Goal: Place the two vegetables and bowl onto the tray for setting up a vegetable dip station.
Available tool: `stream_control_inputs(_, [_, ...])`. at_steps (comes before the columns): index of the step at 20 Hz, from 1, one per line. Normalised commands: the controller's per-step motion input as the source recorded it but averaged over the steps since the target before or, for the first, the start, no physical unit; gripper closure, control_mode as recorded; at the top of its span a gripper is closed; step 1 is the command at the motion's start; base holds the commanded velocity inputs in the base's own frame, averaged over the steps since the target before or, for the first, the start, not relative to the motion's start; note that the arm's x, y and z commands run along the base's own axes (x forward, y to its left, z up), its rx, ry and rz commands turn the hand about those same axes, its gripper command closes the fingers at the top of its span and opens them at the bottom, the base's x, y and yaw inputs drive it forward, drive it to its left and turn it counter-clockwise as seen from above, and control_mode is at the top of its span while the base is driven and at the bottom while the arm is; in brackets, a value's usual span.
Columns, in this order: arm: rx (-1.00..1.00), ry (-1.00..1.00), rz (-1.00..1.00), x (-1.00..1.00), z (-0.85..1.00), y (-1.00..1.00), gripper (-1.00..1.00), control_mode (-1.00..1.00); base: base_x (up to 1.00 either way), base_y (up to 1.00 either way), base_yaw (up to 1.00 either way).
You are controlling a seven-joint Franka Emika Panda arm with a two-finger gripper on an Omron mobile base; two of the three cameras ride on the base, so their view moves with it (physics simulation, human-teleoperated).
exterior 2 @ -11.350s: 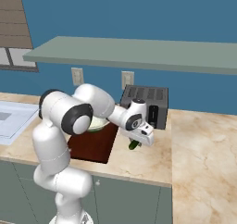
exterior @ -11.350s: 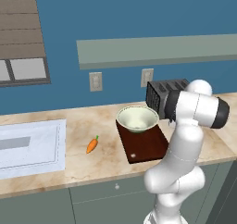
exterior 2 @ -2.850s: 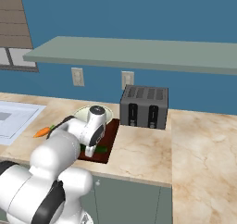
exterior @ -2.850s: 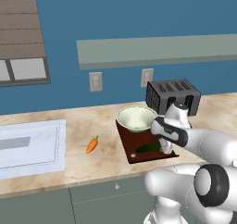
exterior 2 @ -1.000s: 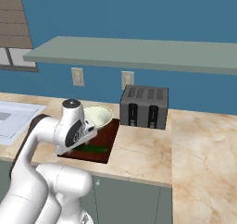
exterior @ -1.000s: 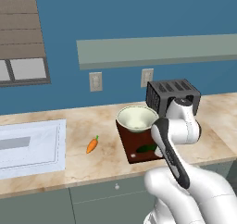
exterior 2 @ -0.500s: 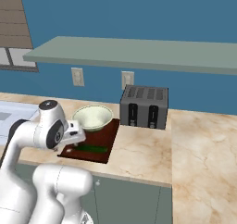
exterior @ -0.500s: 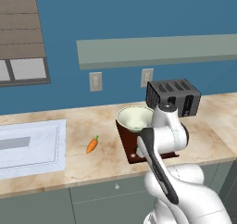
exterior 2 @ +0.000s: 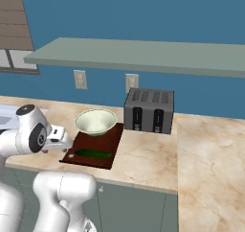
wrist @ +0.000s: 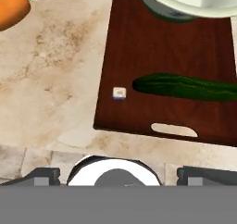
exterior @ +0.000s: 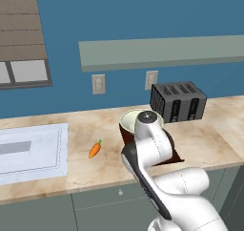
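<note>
The dark reddish-brown tray (exterior 2: 103, 137) lies on the marble counter in front of the toaster. The pale green-white bowl (exterior 2: 95, 121) stands on its far end, and the dark green cucumber (exterior 2: 94, 154) lies across its near end. From the hand, the cucumber (wrist: 185, 87) sits just beyond the handle slot, and the bowl (wrist: 190, 1) is at the top edge. The orange carrot (exterior: 95, 149) rests on the counter left of the tray, and the carrot (wrist: 11, 8) reaches into the hand view's top left corner. My gripper (wrist: 125, 176) hovers open and empty over the tray's (wrist: 139, 47) near left corner.
A black toaster (exterior 2: 149, 110) stands behind the tray to the right. The white sink area (exterior: 28, 149) lies at the counter's left. A grey shelf (exterior 2: 143, 53) runs along the blue wall above. The counter's front edge (wrist: 51, 146) is just below my hand.
The arm has swung left from over the tray toward its near left corner. The jaws have opened. The cucumber has moved onto the tray; bowl and carrot have not moved.
</note>
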Motion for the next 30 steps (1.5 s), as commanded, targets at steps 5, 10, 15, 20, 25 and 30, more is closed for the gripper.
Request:
stream_control_inputs(5, [-0.02,-0.04,-0.23,0.23,0.08,0.49,-1.00,-1.00,0.00,0.00,0.00])
stream_control_inputs(10, [-0.01,-0.01,-0.18,0.32,0.11,0.39,-1.00,-1.00,0.00,0.00,0.00])
stream_control_inputs(15, [0.00,0.00,-0.11,0.33,0.12,0.33,-1.00,-1.00,0.00,0.00,0.00])
stream_control_inputs(20, [0.00,0.00,-0.05,0.33,0.10,0.25,-1.00,-1.00,0.00,0.00,0.00])
stream_control_inputs(25, [0.00,0.00,-0.06,0.32,0.06,0.28,-1.00,-1.00,0.00,0.00,0.00])
stream_control_inputs(30, [0.02,0.00,-0.08,0.21,0.00,0.30,-1.00,-1.00,0.00,0.00,0.00])
